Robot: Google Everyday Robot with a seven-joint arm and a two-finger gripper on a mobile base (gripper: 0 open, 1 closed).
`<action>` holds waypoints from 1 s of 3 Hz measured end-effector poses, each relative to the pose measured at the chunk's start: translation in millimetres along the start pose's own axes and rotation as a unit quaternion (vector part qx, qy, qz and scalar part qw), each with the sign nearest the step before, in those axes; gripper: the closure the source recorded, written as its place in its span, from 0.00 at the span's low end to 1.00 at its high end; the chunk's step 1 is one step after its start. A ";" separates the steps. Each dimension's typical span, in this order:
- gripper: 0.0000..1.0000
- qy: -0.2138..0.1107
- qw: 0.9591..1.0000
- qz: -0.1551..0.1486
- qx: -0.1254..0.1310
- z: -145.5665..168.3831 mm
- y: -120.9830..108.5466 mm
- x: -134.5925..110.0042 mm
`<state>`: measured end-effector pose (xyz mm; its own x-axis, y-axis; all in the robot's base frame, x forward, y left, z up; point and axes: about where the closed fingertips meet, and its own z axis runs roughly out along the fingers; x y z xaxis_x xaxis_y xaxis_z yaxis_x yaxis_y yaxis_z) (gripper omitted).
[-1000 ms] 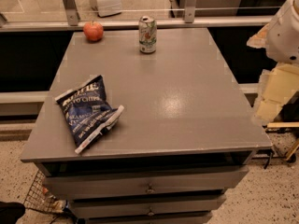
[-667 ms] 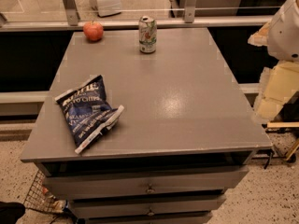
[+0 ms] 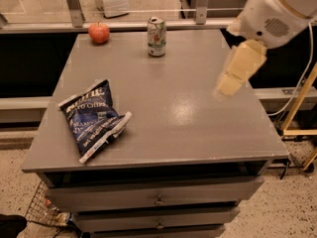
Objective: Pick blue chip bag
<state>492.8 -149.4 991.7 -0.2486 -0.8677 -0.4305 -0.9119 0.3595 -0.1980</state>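
Gripper (image 3: 225, 86) hovered over the table's (image 3: 188, 133) right side; whether it was open or closed, I could not tell. The blue chip bag (image 3: 94, 118) lay flat, well apart at its nine o'clock, long axis eleven-to-five.

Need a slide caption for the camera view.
Gripper hovers over the grey table, right side, well apart from the blue chip bag lying front-left; apple and can at the back edge.

White rounded arm (image 3: 283, 6), dotted vent patch, cream jaws at upper right.
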 end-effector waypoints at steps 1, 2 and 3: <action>0.00 -0.093 0.995 0.025 -0.028 33.2 4.8 -58.9; 0.00 -0.165 0.985 0.039 -0.040 62.2 20.2 -121.0; 0.00 -0.205 0.977 0.059 -0.010 83.7 26.3 -178.3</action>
<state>540.4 43.5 989.5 -0.2052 -0.6090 -0.7661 -0.8915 0.4393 -0.1104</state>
